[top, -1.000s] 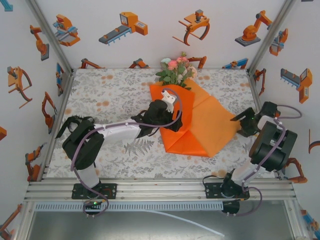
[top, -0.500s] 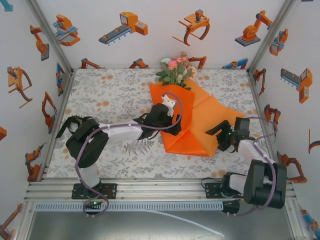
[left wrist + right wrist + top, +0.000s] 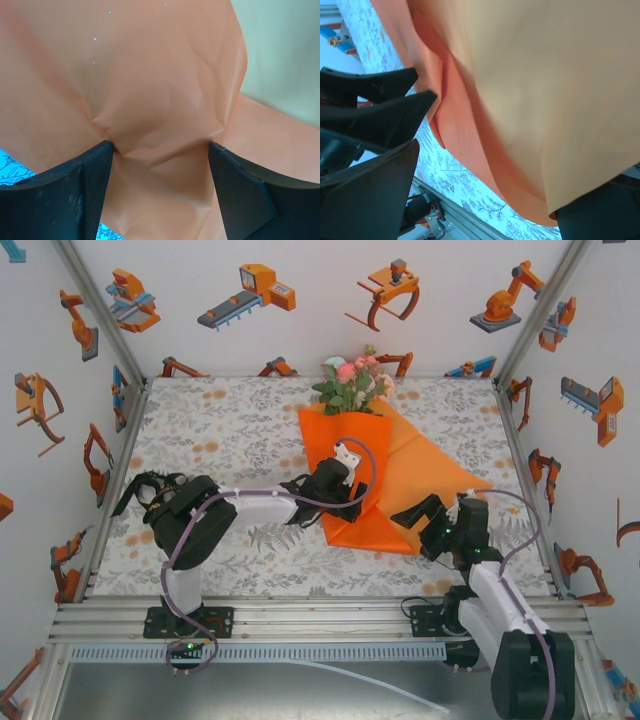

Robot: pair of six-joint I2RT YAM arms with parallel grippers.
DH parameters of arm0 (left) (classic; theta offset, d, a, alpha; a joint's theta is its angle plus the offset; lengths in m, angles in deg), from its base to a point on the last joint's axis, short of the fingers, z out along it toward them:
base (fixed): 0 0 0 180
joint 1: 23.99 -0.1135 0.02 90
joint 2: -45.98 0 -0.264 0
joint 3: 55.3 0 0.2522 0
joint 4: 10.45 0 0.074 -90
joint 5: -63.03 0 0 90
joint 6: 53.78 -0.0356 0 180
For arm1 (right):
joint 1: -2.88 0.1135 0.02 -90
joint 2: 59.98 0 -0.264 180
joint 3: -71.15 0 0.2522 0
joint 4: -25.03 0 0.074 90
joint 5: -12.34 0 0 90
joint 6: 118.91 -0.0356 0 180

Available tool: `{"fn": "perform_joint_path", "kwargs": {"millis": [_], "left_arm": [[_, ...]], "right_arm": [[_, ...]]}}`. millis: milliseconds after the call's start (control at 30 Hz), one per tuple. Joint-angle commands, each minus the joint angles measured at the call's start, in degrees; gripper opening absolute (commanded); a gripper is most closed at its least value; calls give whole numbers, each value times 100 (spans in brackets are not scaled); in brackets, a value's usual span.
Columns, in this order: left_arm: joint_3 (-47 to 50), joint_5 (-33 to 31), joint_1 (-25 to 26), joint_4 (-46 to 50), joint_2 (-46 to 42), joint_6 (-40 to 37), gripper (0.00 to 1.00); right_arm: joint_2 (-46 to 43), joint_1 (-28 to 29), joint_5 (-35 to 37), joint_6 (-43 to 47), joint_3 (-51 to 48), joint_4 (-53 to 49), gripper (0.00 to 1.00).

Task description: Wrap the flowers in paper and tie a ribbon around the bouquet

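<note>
Right of the worktop's (image 3: 220, 430) centre: the paper (image 3: 420, 470) folded partly over the flowers (image 3: 352, 380), with both arms at its near edge.
The flowers lie at the middle of the far edge, their blooms showing beyond the paper's far end. The left gripper (image 3: 160, 150) meets the paper's left fold; its jaws, set wide, press a puckered bulge of paper from both sides. The right gripper (image 3: 487, 180) sits at the paper's near right corner, jaws spread wide, with the sheet's loose edge between them and not clamped.
</note>
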Motion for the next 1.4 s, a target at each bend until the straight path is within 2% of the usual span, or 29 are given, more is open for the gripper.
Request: {"fn": "perform_joint_path", "kwargs": {"millis": [0,100,267,500,533,600,667,767,900,1100,1200,1367], "left_arm": [[-96,-171,28,304,185,90,70],[-88,-263,28,333,190,133,70],[-64,-343,24,346,155,204,70],[54,-339,20,290,-59,176,71],[60,-355,12,293,-83,163,71],[55,-369,11,289,-113,123,71],[44,-370,11,300,-123,99,71],[23,-373,1,307,-143,85,71],[-7,-362,2,306,-154,92,71],[-44,-313,1,300,-142,120,71],[-36,-299,3,291,-136,138,71],[5,-296,8,273,-122,181,71]], "right_arm": [[-370,271,23,-322,-174,87,93],[-750,665,457,-392,-222,-176,91],[-950,1146,1160,-702,-358,-220,76],[-1134,1455,1831,-259,13,-1463,60],[-1166,1489,1889,-171,89,-1690,60],[-1305,1554,1904,-131,177,-1902,72],[-1506,1574,1632,-313,14,-1558,75],[-1790,1606,1434,-1081,-379,-1176,74],[-2395,1687,1862,-1259,-189,-2124,76],[-3129,1688,2265,-2012,-215,-2145,74],[-3218,1694,2314,-2105,-404,-1809,74],[-2968,1766,2381,-2076,-771,-663,74]]}}
